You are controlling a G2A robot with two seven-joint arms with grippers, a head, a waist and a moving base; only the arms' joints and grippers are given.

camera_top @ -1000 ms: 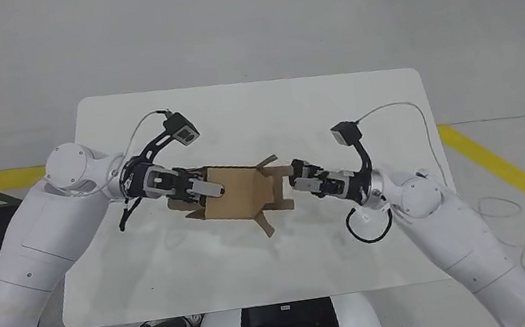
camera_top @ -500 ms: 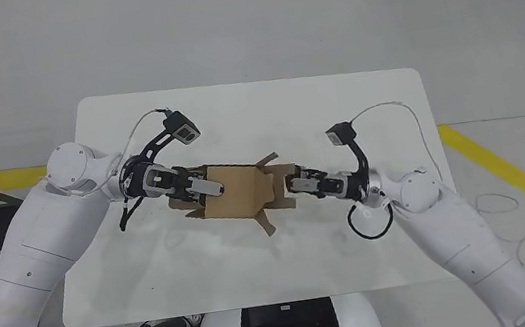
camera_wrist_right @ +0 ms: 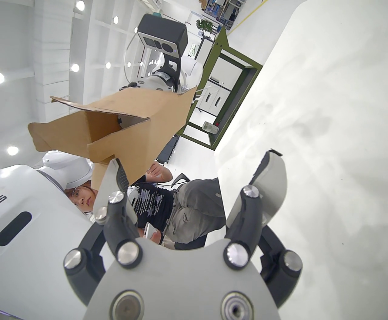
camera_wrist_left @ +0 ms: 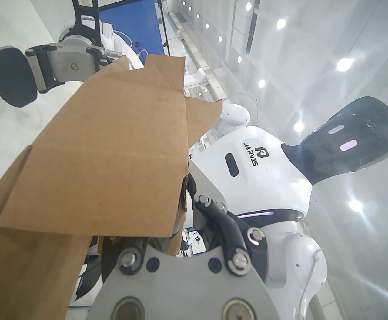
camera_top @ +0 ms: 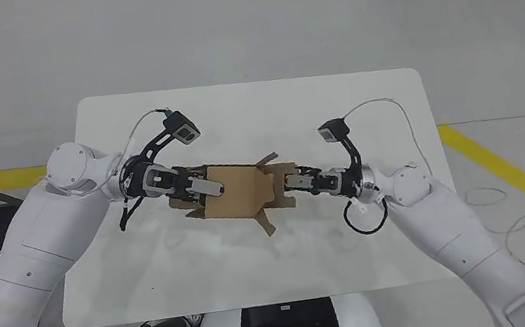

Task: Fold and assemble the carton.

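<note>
Carton (camera_top: pixel 236 191) over the bench (camera_top: pixel 365 99) middle, well in from every edge; left jaws clenched on its 9 o'clock end, right jaws spread apart at its 3 o'clock flaps.

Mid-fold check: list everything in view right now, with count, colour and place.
brown cardboard carton: one, brown, over mid-table between the two hands, end flaps still splayed.
white table: one, white, under both arms.
green-framed cabinet: one, green with white doors, on the floor beyond the table's edge.
yellow floor line: two stretches, yellow, on the floor either side of the table.
left hand: one, black and silver, shut on one end of the carton.
right hand: one, black and silver, open, at the carton's opposite, open end.
</note>
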